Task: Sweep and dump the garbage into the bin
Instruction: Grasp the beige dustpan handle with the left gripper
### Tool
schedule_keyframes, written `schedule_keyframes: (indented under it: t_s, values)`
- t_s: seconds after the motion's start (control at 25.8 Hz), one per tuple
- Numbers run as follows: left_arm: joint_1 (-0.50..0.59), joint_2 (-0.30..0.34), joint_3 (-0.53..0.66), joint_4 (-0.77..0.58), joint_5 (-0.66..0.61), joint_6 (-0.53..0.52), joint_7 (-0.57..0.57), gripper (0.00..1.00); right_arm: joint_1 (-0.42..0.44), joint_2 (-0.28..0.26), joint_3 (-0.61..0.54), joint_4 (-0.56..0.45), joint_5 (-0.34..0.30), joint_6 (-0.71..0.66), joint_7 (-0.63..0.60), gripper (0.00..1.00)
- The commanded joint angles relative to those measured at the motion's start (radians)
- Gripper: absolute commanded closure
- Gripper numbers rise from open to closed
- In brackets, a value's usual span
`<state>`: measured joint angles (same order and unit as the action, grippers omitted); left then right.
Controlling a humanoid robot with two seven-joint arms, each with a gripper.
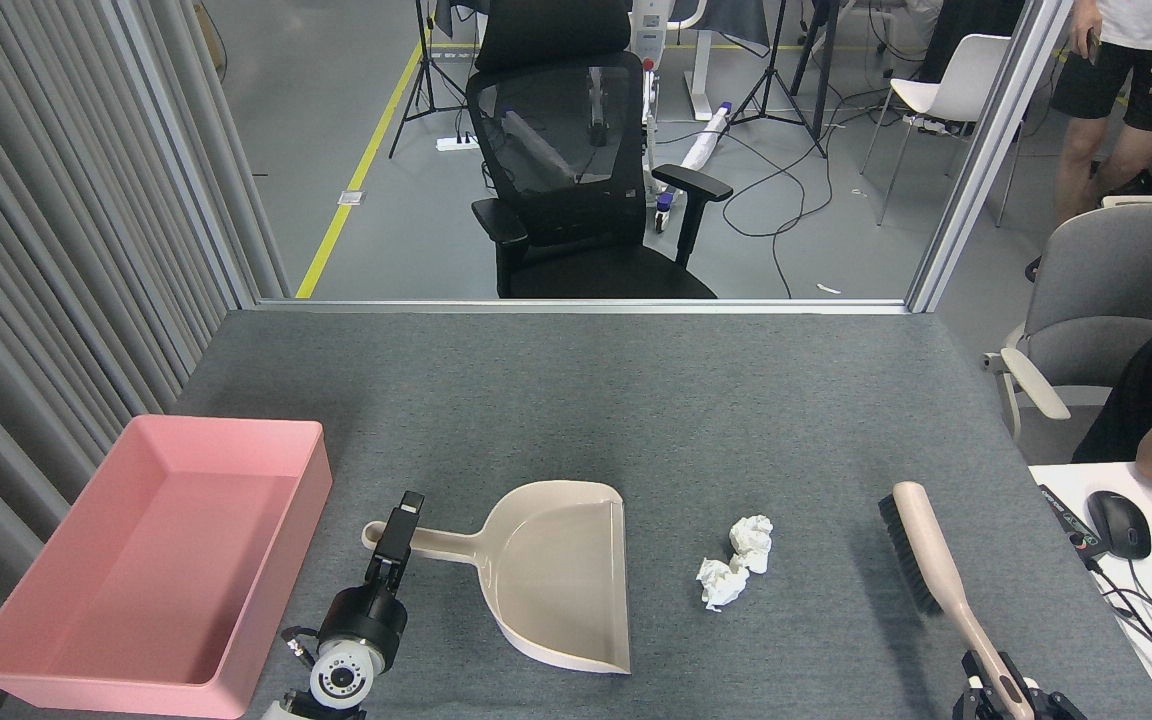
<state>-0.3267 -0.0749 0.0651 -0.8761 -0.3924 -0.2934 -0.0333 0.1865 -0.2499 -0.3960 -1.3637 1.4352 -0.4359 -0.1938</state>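
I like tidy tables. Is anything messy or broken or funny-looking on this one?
Only the garbage: two crumpled white paper wads lie loose on the grey table, between the dustpan and the brush. Nothing looks broken or spilled. The pink bin sits flat and has nothing in it.
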Motion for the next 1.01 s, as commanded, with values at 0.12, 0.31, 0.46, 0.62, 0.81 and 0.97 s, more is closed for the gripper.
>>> schedule_keyframes:
  t_s: [0.12,0.31,0.46,0.62,0.81,0.97]
  values:
    - [0.015,-0.002,0.021,-0.041,0.000,-0.001,-0.014,0.01,-0.002,0.000,0.000,0.000,0.001,0.000,0.001,0.89]
    - [0.061,-0.008,0.021,-0.093,0.000,0.008,-0.062,0.06,-0.002,-0.002,0.000,0.000,0.001,0.000,0.001,0.89]
    - [0.087,-0.009,0.009,-0.113,-0.005,0.007,-0.063,0.08,-0.002,-0.002,0.000,0.000,-0.001,0.000,0.001,0.89]
    - [0.084,-0.022,0.009,-0.106,-0.005,0.008,-0.063,0.13,-0.004,0.000,0.000,0.000,0.001,0.000,0.001,0.89]
    - [0.080,-0.026,0.013,-0.100,0.001,0.008,-0.068,0.30,-0.004,-0.002,0.000,0.000,0.001,0.000,0.001,0.89]
    - [0.057,-0.026,0.016,-0.058,0.001,0.000,-0.068,0.30,-0.004,0.000,0.000,0.000,0.001,0.000,0.001,0.88]
